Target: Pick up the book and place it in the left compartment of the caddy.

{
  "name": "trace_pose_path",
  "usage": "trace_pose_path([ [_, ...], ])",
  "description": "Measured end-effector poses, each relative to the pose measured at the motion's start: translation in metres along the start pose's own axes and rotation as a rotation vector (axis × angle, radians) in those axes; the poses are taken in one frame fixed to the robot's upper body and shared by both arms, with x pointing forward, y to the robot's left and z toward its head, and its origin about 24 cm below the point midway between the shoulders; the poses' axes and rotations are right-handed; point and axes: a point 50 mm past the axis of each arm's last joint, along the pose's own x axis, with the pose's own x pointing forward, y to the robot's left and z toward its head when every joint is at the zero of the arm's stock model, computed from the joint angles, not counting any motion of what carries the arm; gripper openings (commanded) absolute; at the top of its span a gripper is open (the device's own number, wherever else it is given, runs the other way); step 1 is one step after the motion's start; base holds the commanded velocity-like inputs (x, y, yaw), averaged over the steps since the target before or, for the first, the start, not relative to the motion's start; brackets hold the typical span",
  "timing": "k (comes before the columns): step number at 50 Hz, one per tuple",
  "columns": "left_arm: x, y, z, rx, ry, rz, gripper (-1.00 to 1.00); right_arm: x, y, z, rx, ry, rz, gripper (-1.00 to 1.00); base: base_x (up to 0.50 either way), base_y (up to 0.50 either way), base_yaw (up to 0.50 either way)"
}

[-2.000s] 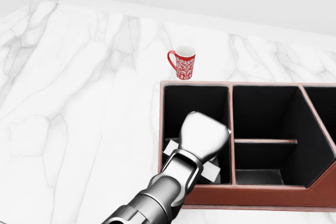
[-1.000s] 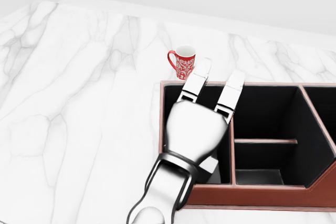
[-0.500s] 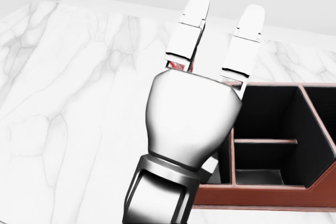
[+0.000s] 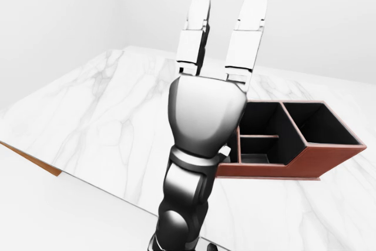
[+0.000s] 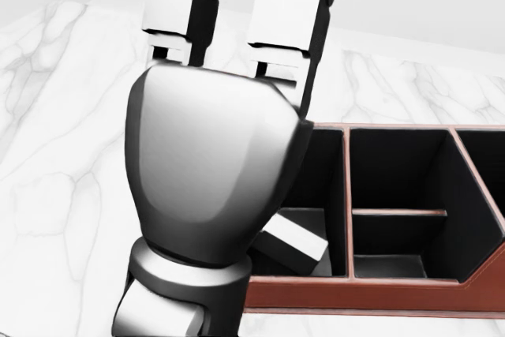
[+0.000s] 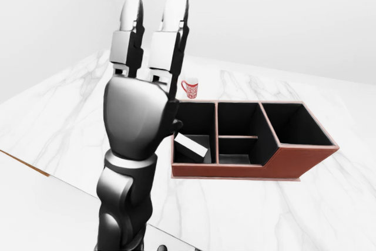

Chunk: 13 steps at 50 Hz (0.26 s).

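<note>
1. Now the left hand is raised high and close to the head cameras, fingers straight and spread, gripping nothing. It blocks much of the head view.
2. Right hand: not in any view, so its state cannot be told.
3. Book: a pale slab lying tilted inside the left compartment of the caddy, one end propped toward the compartment's left wall, the other low on its floor. Judgement: it leans because the compartment is narrow and the book came to rest against the wall instead of flat.
4. Caddy: red-brown outside, black inside, sitting on the white marble table. The right-eye view shows three sections across; the middle one is split by a low crossbar. The middle and right sections look empty.
5. Mug: red with a white pattern, on the table just above the caddy's upper-left corner in the right-eye view, apart from it. Not part of the task.
6. Judgement: with the book in the left compartment and the hand empty and well clear, the placing looks done; the lifted, spread pose fits a release with the arm clear of the caddy walls.
7. Writing: none readable on book, caddy or mug; the mug's pattern is ornament only.
</note>
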Motion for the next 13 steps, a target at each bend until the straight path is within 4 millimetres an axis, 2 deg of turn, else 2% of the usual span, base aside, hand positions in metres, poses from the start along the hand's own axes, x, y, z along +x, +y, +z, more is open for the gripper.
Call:
trace_pose_path([
  [13, -0.009, 0.028, 0.005, -0.299, -0.036, 0.152, 1.0, -0.001, 0.001, 0.001, 0.002, -0.003, 0.004, 1.0, 0.0, 0.0, 0.0],
])
